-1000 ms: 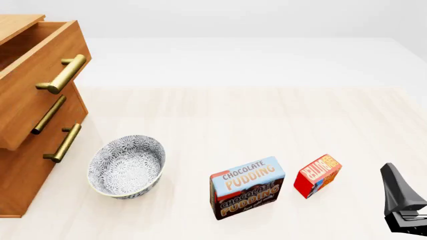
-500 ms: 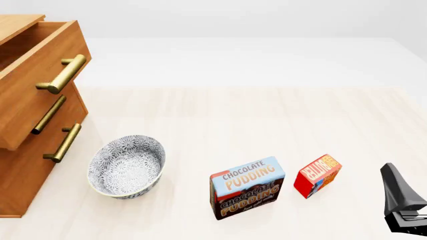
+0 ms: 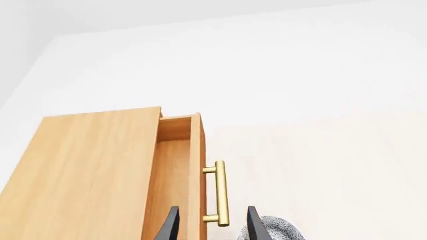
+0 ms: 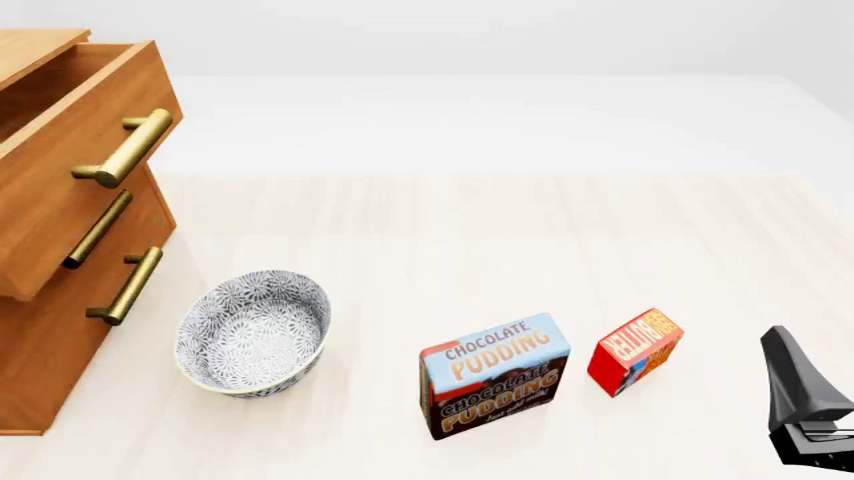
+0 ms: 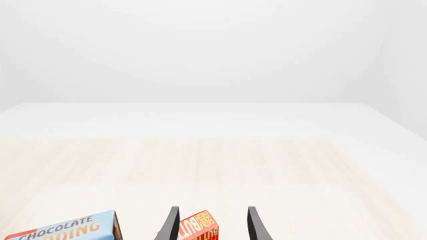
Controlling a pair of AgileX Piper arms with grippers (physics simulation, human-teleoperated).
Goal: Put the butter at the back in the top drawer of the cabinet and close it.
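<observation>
The butter (image 4: 635, 351), a small red box, stands near the table's front right beside the Chocolate Pudding box (image 4: 494, 375). My right gripper (image 4: 805, 402) is low at the front right, apart from the butter, and open. In the right wrist view the butter (image 5: 198, 228) shows ahead between the open fingers of the right gripper (image 5: 212, 227). The cabinet (image 4: 47, 330) stands at the left with its top drawer (image 4: 67, 150) pulled open. In the left wrist view, the open left gripper (image 3: 212, 229) hovers above the top drawer's brass handle (image 3: 221, 192), touching nothing.
A patterned grey bowl (image 4: 254, 332) sits just right of the cabinet's lower drawers; its rim (image 3: 280, 230) also shows in the left wrist view. The pudding box (image 5: 67, 231) stands left of the butter. The open drawer front juts out over the table's left side.
</observation>
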